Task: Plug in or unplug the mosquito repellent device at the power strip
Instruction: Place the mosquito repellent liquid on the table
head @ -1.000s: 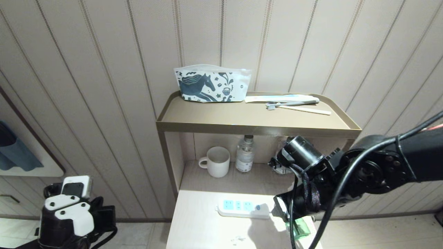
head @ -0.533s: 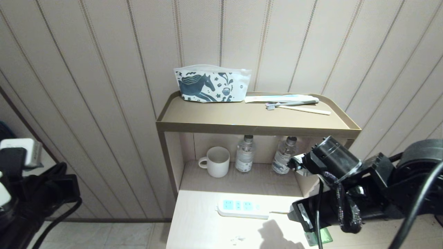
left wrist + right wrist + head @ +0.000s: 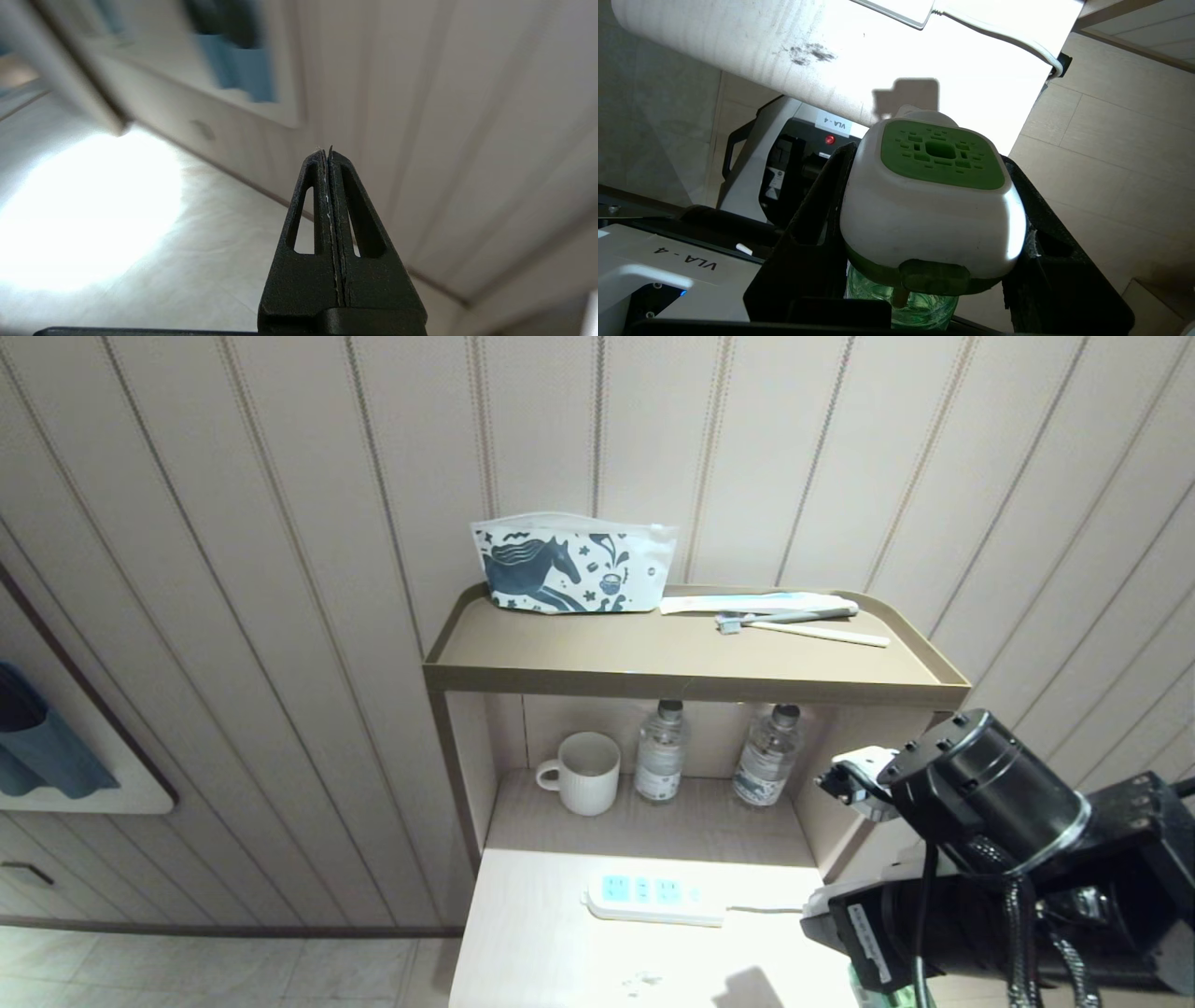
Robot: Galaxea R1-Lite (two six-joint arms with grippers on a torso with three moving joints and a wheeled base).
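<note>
The white power strip (image 3: 653,901) lies flat on the pale tabletop (image 3: 541,952), its three light-blue socket faces bare, its cord (image 3: 1004,37) trailing off the table's right edge. The mosquito repellent device (image 3: 931,200), with its white-and-green head and green liquid bottle, sits between the black fingers of my right gripper (image 3: 929,156), which is shut on it. It hangs off the table's front right corner, well clear of the strip. My right arm (image 3: 990,877) fills the lower right of the head view. My left gripper (image 3: 327,151) is shut on nothing, out over the floor near the wall.
A white mug (image 3: 586,770) and two clear water bottles (image 3: 661,751) (image 3: 767,756) stand in the shelf recess behind the strip. On the top shelf (image 3: 653,658) lie a horse-print pouch (image 3: 569,565) and toothbrush items (image 3: 794,614). My own base (image 3: 794,154) shows below the table.
My right arm has drawn back to the right, carrying the device away from the strip's right end. The left arm has swung out of the head view.
</note>
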